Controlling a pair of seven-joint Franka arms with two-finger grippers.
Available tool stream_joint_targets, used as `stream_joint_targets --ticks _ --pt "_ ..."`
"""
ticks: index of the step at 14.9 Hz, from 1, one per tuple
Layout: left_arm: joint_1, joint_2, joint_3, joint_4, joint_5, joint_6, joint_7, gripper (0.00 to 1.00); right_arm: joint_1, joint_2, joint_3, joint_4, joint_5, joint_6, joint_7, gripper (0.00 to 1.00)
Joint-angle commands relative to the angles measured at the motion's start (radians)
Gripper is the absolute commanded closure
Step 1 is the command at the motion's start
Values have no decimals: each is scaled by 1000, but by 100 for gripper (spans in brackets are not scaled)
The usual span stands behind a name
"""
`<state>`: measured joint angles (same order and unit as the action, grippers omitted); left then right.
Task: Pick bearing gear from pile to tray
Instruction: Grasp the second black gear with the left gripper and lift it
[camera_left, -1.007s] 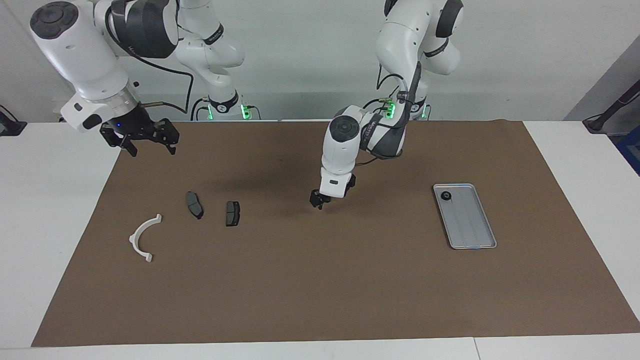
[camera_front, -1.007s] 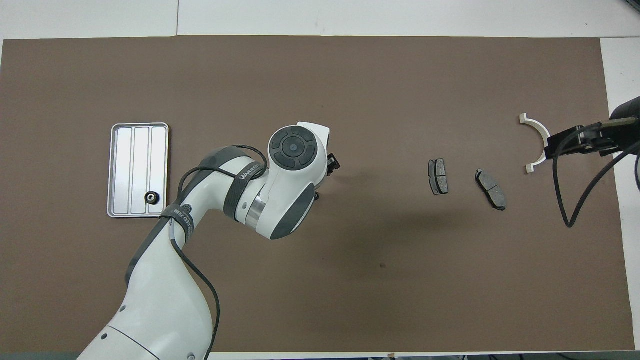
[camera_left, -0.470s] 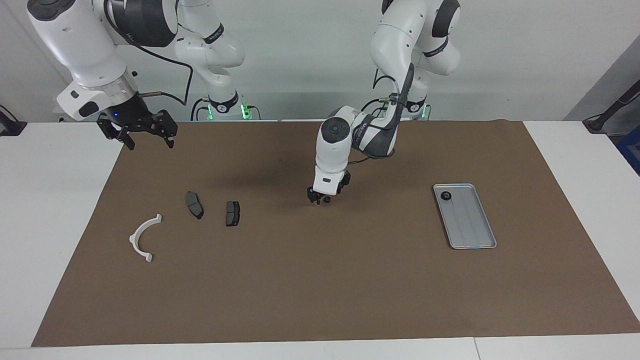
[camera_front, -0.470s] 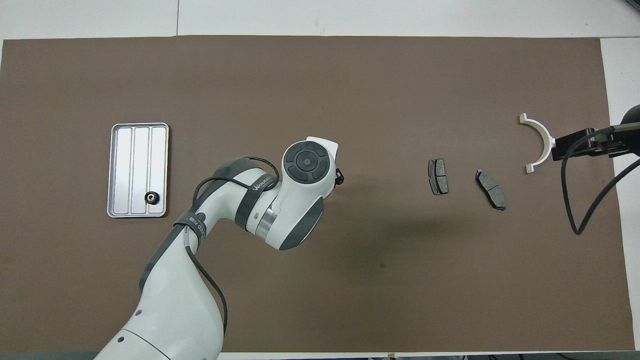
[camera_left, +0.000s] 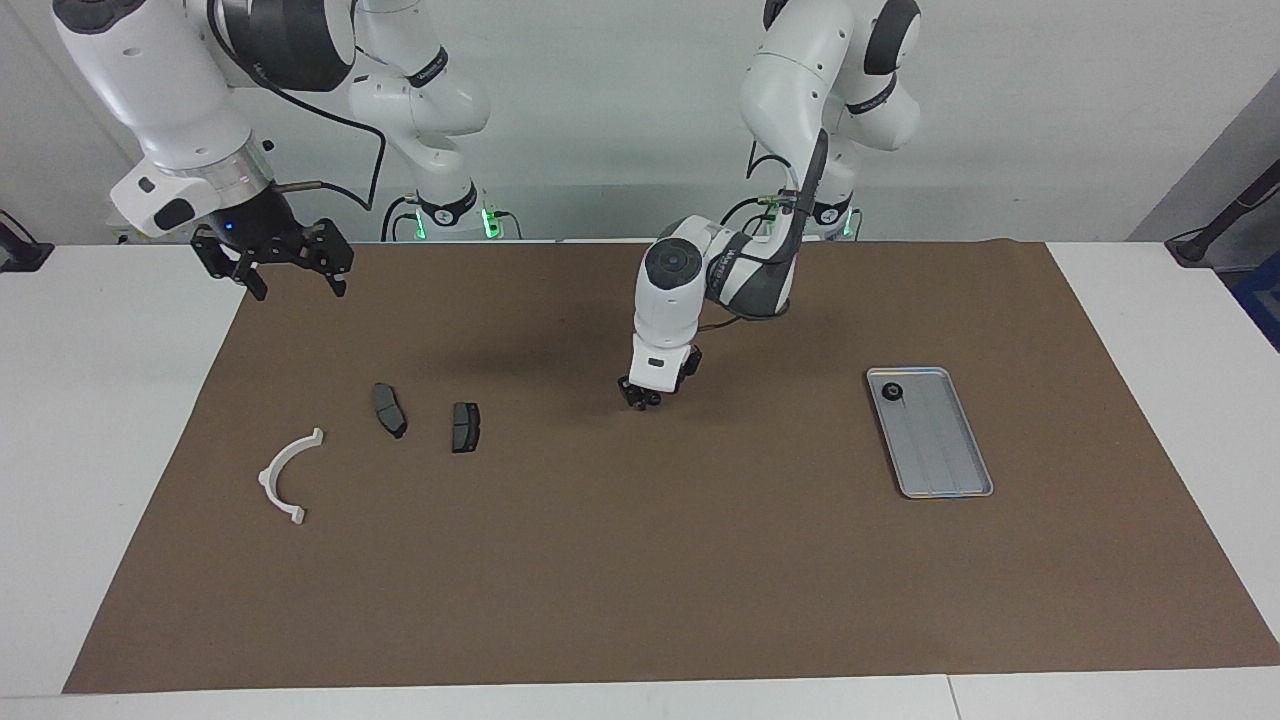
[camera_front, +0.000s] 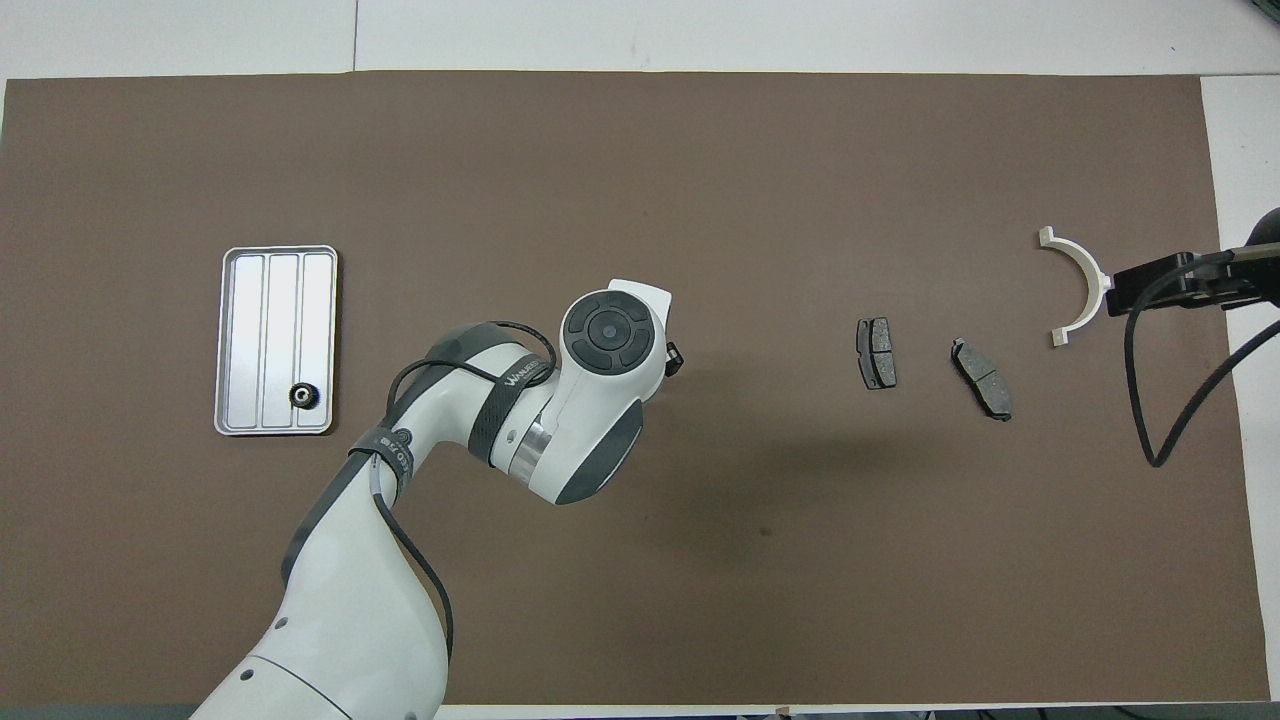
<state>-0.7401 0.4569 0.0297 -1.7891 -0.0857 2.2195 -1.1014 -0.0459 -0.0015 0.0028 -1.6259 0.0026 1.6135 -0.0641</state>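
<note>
Showing left pincer (camera_left: 641, 398) closing round small black piece, facing view only; right pincer (camera_left: 290, 272) wide.

Left gripper (camera_left: 640, 397): over the mat's middle a second ago with its tips low and nothing visible between them; since shifted slightly toward the right arm's end, then lowered a little. A small black round piece (camera_left: 651, 398) now shows at its fingertips, on the mat.

Right gripper (camera_left: 285, 272): raised a little and still near the mat's corner at the robots' edge; in the overhead view it still shows right beside the white half-ring bracket (camera_front: 1080, 287).
</note>
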Motion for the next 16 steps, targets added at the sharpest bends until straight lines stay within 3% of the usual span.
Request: stream_joint_targets --ticks 1,4,5,7,12,16 --pt "-16 -27 16 -38 -6 25 -23 50 -14 -20 11 -29 -12 22 15 0" --pt "-19 -29 16 -53 -6 45 -40 65 -14 -21 11 -32 -12 20 15 0" --pt "-24 -32 16 -62 -6 49 -40 73 -14 -21 11 -32 -12 20 16 0" --pt "-27 -35 16 -62 -6 31 -40 100 -14 -21 11 -32 -12 22 16 0" --pt "24 -41 24 -4 -2 -118 -22 100 -14 -26 11 -37 -12 20 15 0" --pt "167 -165 24 -62 -3 -216 197 100 -14 -26 11 -37 -12 20 15 0"
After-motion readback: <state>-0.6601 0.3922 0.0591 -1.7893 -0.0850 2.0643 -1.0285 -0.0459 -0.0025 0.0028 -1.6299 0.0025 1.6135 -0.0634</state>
